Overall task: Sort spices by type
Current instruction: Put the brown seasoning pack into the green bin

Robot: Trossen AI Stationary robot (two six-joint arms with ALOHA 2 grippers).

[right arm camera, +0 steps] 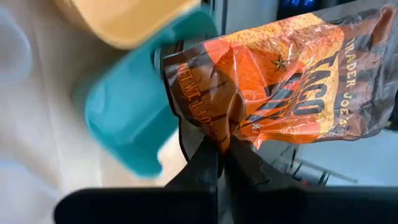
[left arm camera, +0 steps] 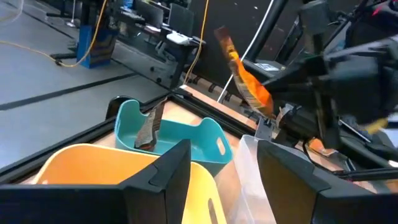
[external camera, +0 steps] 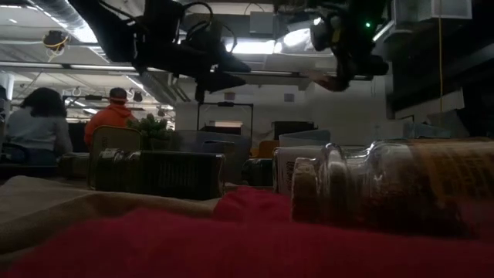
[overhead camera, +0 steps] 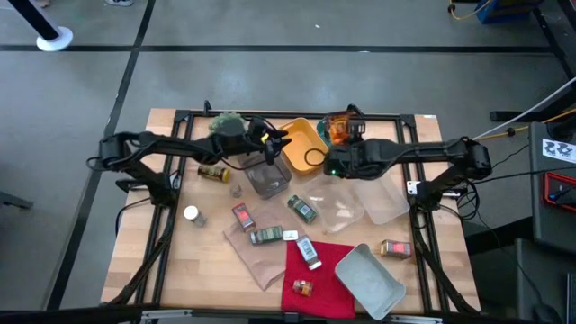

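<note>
Above the teal tray, the right tool pinches an orange packet. It should hang right over the tray before dropping. The left tool is open, nearby.

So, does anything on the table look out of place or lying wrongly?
Yes. Several spice jars lie on their sides: a brown jar near the left edge, a green-capped one on brown paper. The right gripper pinches a crumpled orange taco seasoning packet in the air above the teal tray.
</note>
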